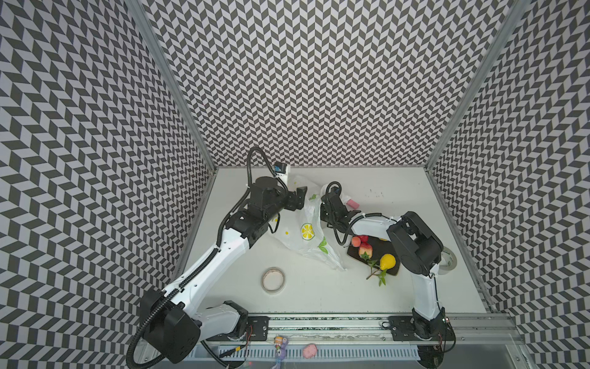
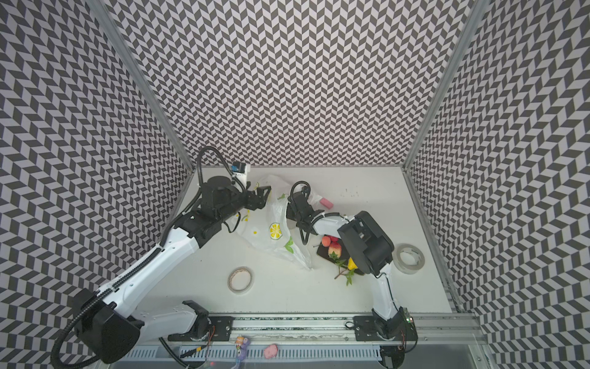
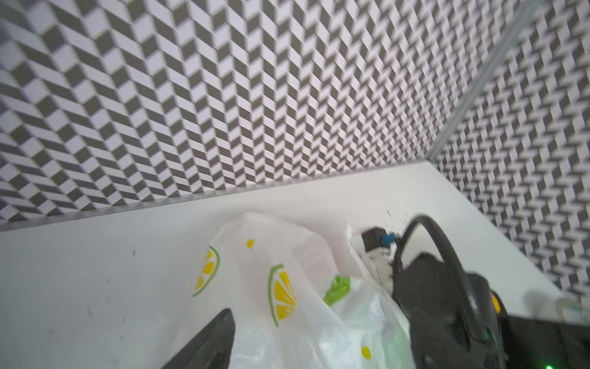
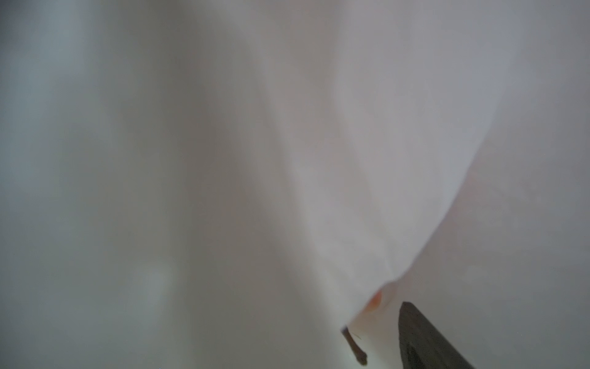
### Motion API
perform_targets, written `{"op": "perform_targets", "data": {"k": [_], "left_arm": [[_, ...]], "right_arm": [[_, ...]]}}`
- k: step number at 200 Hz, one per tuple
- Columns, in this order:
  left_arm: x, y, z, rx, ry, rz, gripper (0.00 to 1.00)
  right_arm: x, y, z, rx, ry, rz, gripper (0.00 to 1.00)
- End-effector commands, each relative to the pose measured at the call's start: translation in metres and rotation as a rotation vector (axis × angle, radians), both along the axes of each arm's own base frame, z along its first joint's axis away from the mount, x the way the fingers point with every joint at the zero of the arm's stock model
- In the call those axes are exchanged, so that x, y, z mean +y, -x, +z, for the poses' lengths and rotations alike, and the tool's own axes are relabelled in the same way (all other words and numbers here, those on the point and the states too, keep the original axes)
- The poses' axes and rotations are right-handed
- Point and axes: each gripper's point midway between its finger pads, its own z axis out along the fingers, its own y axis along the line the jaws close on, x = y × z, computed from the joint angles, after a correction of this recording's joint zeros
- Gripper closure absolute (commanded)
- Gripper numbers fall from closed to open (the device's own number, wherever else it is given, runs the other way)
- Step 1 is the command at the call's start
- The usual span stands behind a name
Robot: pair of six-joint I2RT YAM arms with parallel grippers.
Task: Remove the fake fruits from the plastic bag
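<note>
A white table stood enclosed on three sides by tall walls papered in a grey-and-white chevron pattern. Bare metal posts rose from the table's two far corners. Along its near edge ran a metal rail, with a slotted white grille just beyond. Even light fell on the table.

Blurred plastic bag filling right wrist view, hiding one finger of right gripper; right arm partly covering yellow pear.

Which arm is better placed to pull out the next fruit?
Likely right: the right gripper reaches inside the plastic bag, a brown stem beside its finger; the left gripper stands open outside.
</note>
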Motion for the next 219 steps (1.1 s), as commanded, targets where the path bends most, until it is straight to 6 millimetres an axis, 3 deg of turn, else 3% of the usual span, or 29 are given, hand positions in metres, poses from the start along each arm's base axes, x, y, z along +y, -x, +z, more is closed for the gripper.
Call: {"op": "perform_targets", "data": {"k": [1, 21, 58, 112, 142, 205, 219], "left_arm": [[0.036, -0.034, -0.03, 0.142, 0.136, 0.15, 0.12], [0.046, -0.061, -0.062, 0.236, 0.134, 0.182, 0.1], [0.041, -0.117, -0.114, 0.352, 0.079, 0.172, 0.02], [0.031, -0.178, -0.16, 0.439, 0.077, 0.107, 0.0], [0.008, -0.189, -0.177, 0.489, 0.113, -0.007, 0.02], [-0.025, -0.175, -0.194, 0.569, 0.17, -0.184, 0.06], [-0.028, -0.171, -0.198, 0.582, 0.159, -0.194, 0.12]], "right_arm": [[0.01, -0.012, 0.01, -0.031, -0.076, -0.008, 0.24], [0.01, -0.012, 0.008, -0.026, -0.083, -0.008, 0.23], [0.008, -0.01, 0.006, -0.016, -0.091, 0.0, 0.23], [0.007, -0.005, 0.012, -0.027, -0.088, 0.025, 0.23], [0.006, -0.001, 0.015, -0.029, -0.092, 0.037, 0.23], [0.004, 0.003, 0.015, -0.038, -0.077, 0.053, 0.24], [0.003, 0.003, 0.014, -0.038, -0.072, 0.053, 0.24]]}}
